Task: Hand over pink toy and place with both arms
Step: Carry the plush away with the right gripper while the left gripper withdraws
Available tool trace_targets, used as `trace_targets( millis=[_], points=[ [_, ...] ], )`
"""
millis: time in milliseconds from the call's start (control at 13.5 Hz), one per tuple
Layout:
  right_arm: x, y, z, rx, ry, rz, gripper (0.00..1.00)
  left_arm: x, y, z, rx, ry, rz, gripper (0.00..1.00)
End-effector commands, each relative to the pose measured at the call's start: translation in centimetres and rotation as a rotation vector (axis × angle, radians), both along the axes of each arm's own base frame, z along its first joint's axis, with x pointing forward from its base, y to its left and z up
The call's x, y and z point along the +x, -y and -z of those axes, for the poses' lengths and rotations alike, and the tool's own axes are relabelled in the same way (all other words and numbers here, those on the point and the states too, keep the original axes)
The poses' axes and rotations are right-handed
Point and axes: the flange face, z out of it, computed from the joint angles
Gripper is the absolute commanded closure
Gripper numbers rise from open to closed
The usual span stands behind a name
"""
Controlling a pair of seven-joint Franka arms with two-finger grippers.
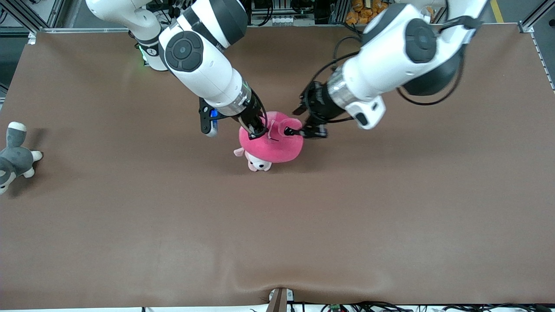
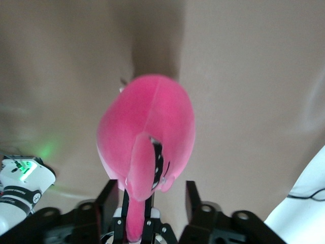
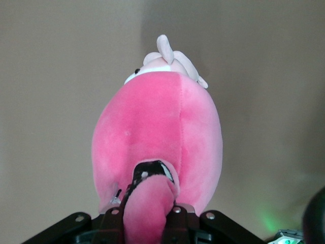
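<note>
Right gripper (image 1: 259,131) is clamped on one eye stalk of the pink toy (image 1: 277,145), fingers pinched tight around the plush stalk, and the right wrist view shows that same stalk (image 3: 147,203) running straight down between the black fingers, its black droopy lid showing just above them; left gripper (image 1: 307,131) is opening around the other eye stalk (image 2: 139,188), which the left wrist view shows loose between its parted fingers while the black lid peeks out beside it. So only the right gripper has hold of the toy, by one stalk, and it sits around the middle of the table, its round body (image 2: 147,127) over the brown cloth. It's a hot-pink blob, soft and fuzzy, smooth-napped, rounded like a fat cushion with a seam running down its middle. Tucked at its lower edge, nearer the front camera, a small pale pink-and-white puppy (image 1: 256,161) pokes out, touching the toy; its ears and white face (image 3: 170,63) show past the pink bulk. The table (image 1: 390,216) is covered in matte brown fabric, lightly rippled near the front edge. Well apart, at the right arm's end, lies a grey-and-white husky plush (image 1: 14,158)
</note>
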Motion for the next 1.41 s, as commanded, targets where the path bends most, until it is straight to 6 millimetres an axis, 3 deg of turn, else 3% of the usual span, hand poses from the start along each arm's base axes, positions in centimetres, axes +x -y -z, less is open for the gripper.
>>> trace_targets(
  millis=[0, 223, 371, 520, 594, 817, 965, 1188, 1337],
  points=[
    [1.4, 1.7, -2.1, -0.002, 0.032, 0.041, 0.74, 2.2, -7.2, -2.7, 0.035, 0.003, 0.07, 0.0],
    [4.4, 6.8, -4.0, -0.034, 0.054, 0.117, 0.73, 3.6, -14.8, -5.1, 0.068, 0.104, 0.146, 0.0],
    [6.5, 10.5, -4.3, -0.049, 0.075, 0.16, 0.73, 4.1, -18.4, -5.1, 0.104, 0.148, 0.273, 0.0],
    [8.5, 14.7, -4.4, -0.056, 0.108, 0.107, 0.73, 3.6, -20.8, -6.5, 0.159, 0.229, 0.42, 0.0],
    [9.5, 18.0, -4.1, -0.065, 0.104, 0.053, 0.73, 3.2, -21.9, -7.7, 0.173, 0.275, 0.467, 0.0],
    [10.6, 27.2, -2.4, -0.082, 0.019, -0.175, 0.71, 3.4, -26.4, -7.4, 0.219, 0.293, 0.633, 0.0],
    [10.8, 33.9, -0.3, -0.059, -0.047, -0.27, 0.71, 3.2, -27.8, -6.9, 0.296, 0.271, 0.762, 0.0],
    [10.0, 44.0, 5.5, 0.03, -0.08, -0.47, 0.72, 3.0, -29.4, -6.5, 0.406, 0.256, 1.052, 0.0],
    [9.5, 49.8, 8.2, 0.05, -0.076, -0.44, 0.71, 3.0, -30.0, -6.5, 0.389, 0.27, 1.184, 0.0]
  ],
)
